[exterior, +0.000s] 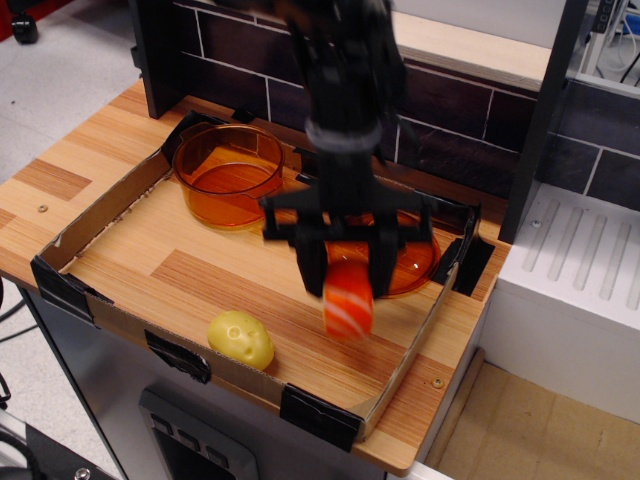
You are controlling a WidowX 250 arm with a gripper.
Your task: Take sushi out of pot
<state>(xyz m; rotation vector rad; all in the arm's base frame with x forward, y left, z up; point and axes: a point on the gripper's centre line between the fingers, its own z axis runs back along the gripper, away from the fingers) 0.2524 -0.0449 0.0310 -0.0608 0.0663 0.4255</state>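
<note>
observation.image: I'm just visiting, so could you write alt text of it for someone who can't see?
A black robot gripper holds a striped orange sushi above a cardboard-edged wooden tray. Behind sit an orange pot and a partly hidden lid; a yellow toy lies in front.

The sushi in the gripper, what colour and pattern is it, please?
Orange-red with white stripes, in the observation.image view.

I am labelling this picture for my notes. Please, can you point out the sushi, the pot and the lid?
sushi (348, 300): the only camera view, on its striped side, below the fingers.
pot (228, 175): same view, on its near wall.
lid (418, 262): same view, on its exposed right edge.
</note>
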